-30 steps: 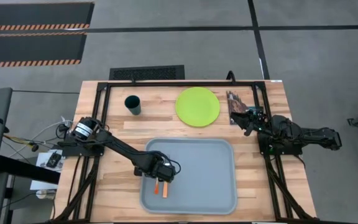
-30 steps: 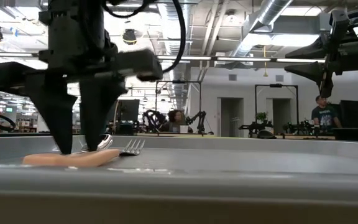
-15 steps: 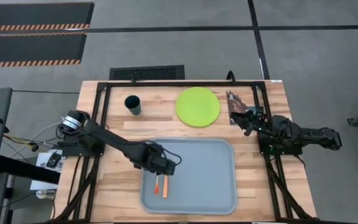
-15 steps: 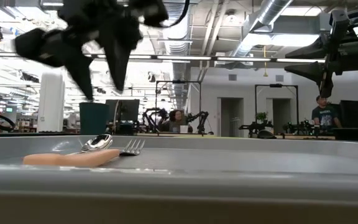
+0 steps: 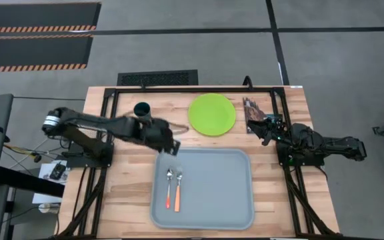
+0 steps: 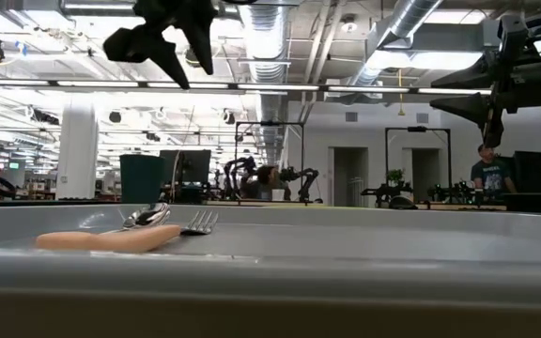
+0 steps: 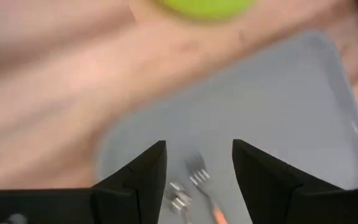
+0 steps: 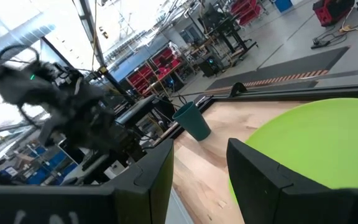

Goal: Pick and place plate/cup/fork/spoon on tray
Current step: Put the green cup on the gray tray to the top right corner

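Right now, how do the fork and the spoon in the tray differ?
The fork ends in silver tines, while the spoon ends in a rounded silver bowl. The spoon lies on the side of the left arm, the fork toward the tray's middle. Both have orange handles and lie side by side in the tray, heads pointing toward the plate.

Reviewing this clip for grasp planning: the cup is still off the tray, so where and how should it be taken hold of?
The cup stands upright on the bare table, open mouth up, apart from the plate. Probably best to come from above and close across its round wall or pinch the rim. The open left gripper is nearest; the right gripper waits beside the plate.
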Robot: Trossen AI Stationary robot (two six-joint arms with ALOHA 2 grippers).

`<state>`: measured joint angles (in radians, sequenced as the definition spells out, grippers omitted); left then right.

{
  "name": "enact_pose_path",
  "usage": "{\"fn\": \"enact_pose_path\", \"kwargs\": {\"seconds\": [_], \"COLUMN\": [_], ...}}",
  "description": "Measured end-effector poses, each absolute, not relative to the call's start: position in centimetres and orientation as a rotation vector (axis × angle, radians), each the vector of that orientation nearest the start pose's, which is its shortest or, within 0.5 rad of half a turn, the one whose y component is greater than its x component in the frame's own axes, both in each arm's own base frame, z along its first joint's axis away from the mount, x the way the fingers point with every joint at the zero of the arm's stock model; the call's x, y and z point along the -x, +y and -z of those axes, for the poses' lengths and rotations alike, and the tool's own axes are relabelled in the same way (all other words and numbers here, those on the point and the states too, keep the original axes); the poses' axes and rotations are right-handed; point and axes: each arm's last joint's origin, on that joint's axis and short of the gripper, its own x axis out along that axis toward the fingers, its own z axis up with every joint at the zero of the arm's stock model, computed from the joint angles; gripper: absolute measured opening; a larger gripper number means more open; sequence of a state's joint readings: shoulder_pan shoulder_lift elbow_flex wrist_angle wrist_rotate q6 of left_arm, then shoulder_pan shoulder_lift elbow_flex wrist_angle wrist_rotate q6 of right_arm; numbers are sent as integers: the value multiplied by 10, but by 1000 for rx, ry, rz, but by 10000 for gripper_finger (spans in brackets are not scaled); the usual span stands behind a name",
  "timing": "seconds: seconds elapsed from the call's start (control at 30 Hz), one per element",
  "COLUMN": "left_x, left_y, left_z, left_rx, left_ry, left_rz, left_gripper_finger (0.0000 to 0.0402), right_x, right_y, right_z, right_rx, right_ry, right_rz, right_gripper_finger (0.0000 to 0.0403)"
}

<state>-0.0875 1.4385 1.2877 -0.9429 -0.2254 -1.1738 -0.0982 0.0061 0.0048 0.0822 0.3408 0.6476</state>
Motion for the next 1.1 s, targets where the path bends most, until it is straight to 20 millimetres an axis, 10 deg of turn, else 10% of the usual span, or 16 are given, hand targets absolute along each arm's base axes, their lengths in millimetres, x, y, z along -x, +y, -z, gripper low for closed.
{"fn": "enact_pose_path", "kwargs": {"seconds": [0.47, 1.1], "left_x": [-241, -222], "left_y": [74, 122], "left_z": [-312, -268], "left_rx": [391, 320], "left_ry": [1047, 1361], "left_rz": [-866, -806], "left_gripper_finger": [221, 261], "right_x": [-95, -95], "right_y": [-19, -19], "right_z": [-171, -171], "right_rx": [-644, -628], "right_ry": [-205, -199], "right_rz": [402, 406], "right_gripper_finger": [175, 175]}}
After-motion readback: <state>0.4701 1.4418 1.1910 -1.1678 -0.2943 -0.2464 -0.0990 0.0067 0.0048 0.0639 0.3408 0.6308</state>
